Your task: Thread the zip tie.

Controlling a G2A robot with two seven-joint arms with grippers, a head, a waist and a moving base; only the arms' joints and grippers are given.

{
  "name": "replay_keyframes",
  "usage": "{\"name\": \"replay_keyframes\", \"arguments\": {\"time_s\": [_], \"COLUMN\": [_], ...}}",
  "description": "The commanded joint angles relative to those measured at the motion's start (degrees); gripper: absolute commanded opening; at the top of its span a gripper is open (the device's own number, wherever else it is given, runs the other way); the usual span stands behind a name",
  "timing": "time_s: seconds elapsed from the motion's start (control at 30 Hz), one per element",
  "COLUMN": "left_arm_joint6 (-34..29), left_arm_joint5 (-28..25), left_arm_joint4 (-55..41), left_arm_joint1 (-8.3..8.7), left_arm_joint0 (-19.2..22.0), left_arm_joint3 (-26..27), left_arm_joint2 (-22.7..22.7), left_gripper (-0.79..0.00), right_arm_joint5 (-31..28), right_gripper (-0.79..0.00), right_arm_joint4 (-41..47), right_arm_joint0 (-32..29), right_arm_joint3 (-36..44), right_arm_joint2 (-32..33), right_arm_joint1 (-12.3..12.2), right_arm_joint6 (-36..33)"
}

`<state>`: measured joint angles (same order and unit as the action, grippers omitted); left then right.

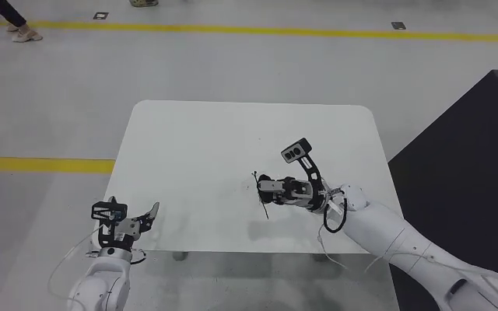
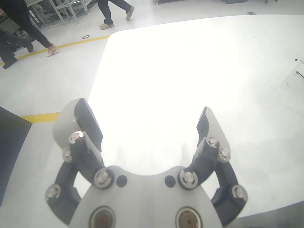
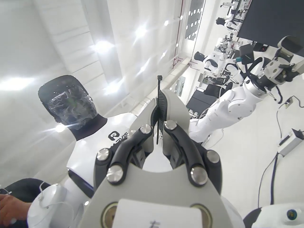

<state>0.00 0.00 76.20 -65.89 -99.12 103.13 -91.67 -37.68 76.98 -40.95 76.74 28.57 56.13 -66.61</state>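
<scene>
L hand [image 2: 143, 105]: I've got it at the near-left corner of the desk [image 2: 190, 60]. Fingers [image 2: 89, 122] spread wide, released, nothing btwn them. In top view it sits at that same corner [image 1: 136, 211], just inside the near edge.
R hand [image 3: 160, 98]: arm comes in from the near-right corner. I see the hand over the desk's near half, a bit right of centre [image 1: 264, 186]. Clenched, grasping the zip tie.
Zip tie [image 3: 159, 84]: black, pinched btwn the R fingers [image 3: 172, 110]. Head end sticks out past the tips, strip runs back btwn the pads toward the palm. From the top view [image 1: 264, 206] it crosses the fingertips, one end toward the far edge, the other toward the near edge. Can't tell if it touches the desk.
Desk: white, rounded corners [image 1: 194, 140].
</scene>
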Motion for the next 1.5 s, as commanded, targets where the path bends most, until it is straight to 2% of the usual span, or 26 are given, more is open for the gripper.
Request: {"name": "replay_keyframes", "arguments": {"time_s": [0.0, 0.13, 0.2, 0.3, 0.4, 0.47, 0.53, 0.6, 0.7, 0.73, 0.97, 1.07, 1.3, 1.4, 1.47], "left_arm_joint6": [0.0, -0.12, -5.37, -21.71, -40.93, -53.22, -62.77, -68.27, -76.03, -78.14, -78.14, -78.49, -69.72, -62.37, -61.28], "left_arm_joint5": [0.0, -0.34, -4.83, -13.69, -16.96, -16.05, -15.29, -13.56, -9.68, -8.7, -8.7, -7.51, -5.67, -7.24, -7.55], "left_arm_joint4": [0.0, -0.2, -4.5, -19.49, -38.98, -50.12, -59.77, -65.58, -76.16, -76.75, -76.75, -84.84, -89.69, -85.4, -84.15], "left_arm_joint1": [0.0, 0.0, 0.07, 0.45, 1.15, 1.8, 2.38, 2.81, 3.07, 3.23, 3.23, 3.05, 2.59, 2.47, 2.47], "left_arm_joint0": [0.0, -0.04, -0.34, -0.35, 0.78, 2.36, 4.89, 7.14, 10.53, 11.52, 11.52, 11.19, 12.15, 12.9, 12.88], "left_arm_joint3": [0.0, 0.05, 1.23, 5.91, 9.0, 8.82, 8.07, 6.34, 2.7, 1.96, 1.96, 1.47, 3.6, 5.06, 5.22], "left_arm_joint2": [0.0, 0.08, 0.05, -2.14, -6.67, -9.79, -11.49, -12.13, -9.44, -8.98, -8.98, -7.29, -2.68, -1.79, -1.75], "left_gripper": [0.0, 0.0, 0.0, 0.0, 0.0, 0.0, 0.0, 0.0, 0.0, 0.0, 0.0, 0.0, 0.0, 0.0, 0.0], "right_arm_joint5": [-0.07, -0.07, -0.07, -0.07, 1.69, 2.08, 3.01, 4.46, 4.72, 5.18, 4.87, 5.5, 10.72, 11.64, 11.64], "right_gripper": [-0.785, -0.785, -0.785, -0.785, -0.785, -0.785, -0.785, -0.785, -0.785, -0.785, -0.785, -0.785, -0.785, -0.785, -0.785], "right_arm_joint4": [-0.08, -0.08, -0.08, -0.08, -7.79, -15.42, -21.08, -24.46, -26.32, -26.14, -26.2, -26.64, -30.25, -30.95, -30.95], "right_arm_joint0": [0.05, 0.05, 0.05, 0.05, 0.2, 0.39, 0.0, -0.94, -3.0, -3.69, -4.41, -4.61, -5.85, -5.93, -5.93], "right_arm_joint3": [0.02, 0.02, 0.02, 0.02, 0.61, 0.77, 2.15, 3.05, 5.35, 6.31, 7.58, 7.85, 9.08, 8.9, 8.9], "right_arm_joint2": [-0.07, -0.07, -0.07, -0.07, 0.43, 1.44, 2.77, 4.38, 7.43, 8.16, 9.14, 9.15, 9.24, 9.34, 9.34], "right_arm_joint1": [0.01, 0.01, 0.01, 0.01, -0.19, -0.66, -1.28, -2.08, -3.24, -3.53, -3.75, -3.73, -2.97, -2.54, -2.54], "right_arm_joint6": [0.07, 0.07, 0.07, 0.07, 1.35, 3.01, 4.67, 4.74, 4.88, 3.98, 3.65, 4.13, 5.97, 5.36, 5.36]}}
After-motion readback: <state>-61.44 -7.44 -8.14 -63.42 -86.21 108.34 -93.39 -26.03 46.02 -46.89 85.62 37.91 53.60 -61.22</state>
